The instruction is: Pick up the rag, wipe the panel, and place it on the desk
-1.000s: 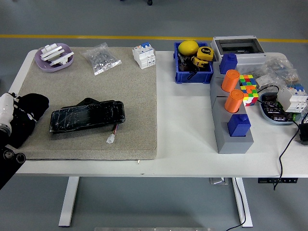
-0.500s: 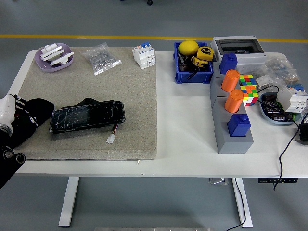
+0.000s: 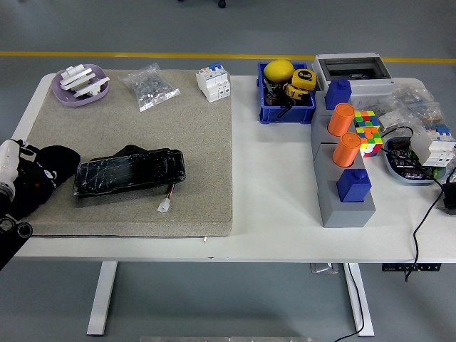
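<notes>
Head view: my left hand enters at the left edge of the frame, over the near-left part of the table. Black fingers and black rag run together in the picture, so I cannot tell whether the fingers are closed on the cloth or only lying against it. The rag sits on the left side of the beige mat, its right end touching or just beside the left end of the panel, a dark, glossy slab lying slightly tilted in the lower-middle part of the mat. A small white connector on thin wires trails from the panel's lower right corner.

At the upper left of the frame stands a lilac dish with white parts, and right of it a clear bag of small hardware and a white circuit breaker. Right of the mat are a blue bin with a yellow tape measure, two orange cylinders on a grey stand, and a colour cube.
</notes>
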